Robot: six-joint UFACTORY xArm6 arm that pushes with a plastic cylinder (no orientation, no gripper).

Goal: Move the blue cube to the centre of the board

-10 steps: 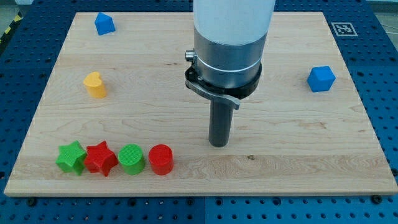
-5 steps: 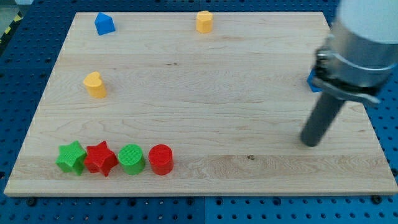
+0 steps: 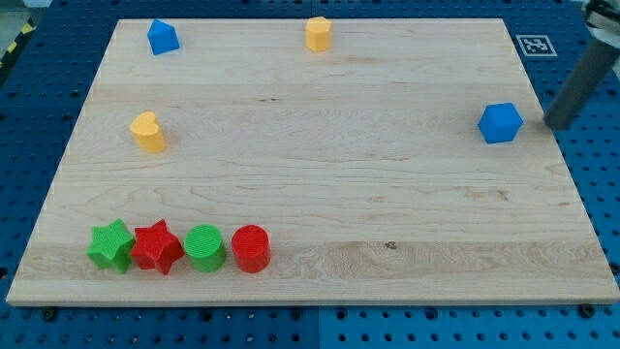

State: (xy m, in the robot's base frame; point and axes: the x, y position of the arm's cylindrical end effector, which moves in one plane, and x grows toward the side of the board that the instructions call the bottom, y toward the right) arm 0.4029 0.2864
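Note:
The blue cube (image 3: 500, 123) sits near the right edge of the wooden board (image 3: 310, 194), a little above mid-height. My tip (image 3: 557, 124) is just off the board's right edge, to the right of the blue cube with a small gap between them. The rod rises up and to the right out of the view.
A blue house-shaped block (image 3: 162, 37) lies at the top left and a yellow cylinder (image 3: 318, 33) at the top middle. A yellow heart-like block (image 3: 148, 133) is at the left. A green star (image 3: 111, 244), red star (image 3: 157, 246), green cylinder (image 3: 204, 247) and red cylinder (image 3: 251, 248) form a row at the bottom left.
The rod has swept from the board's middle to the right and upward, ending off the right edge beside the blue cube. The blocks have not moved.

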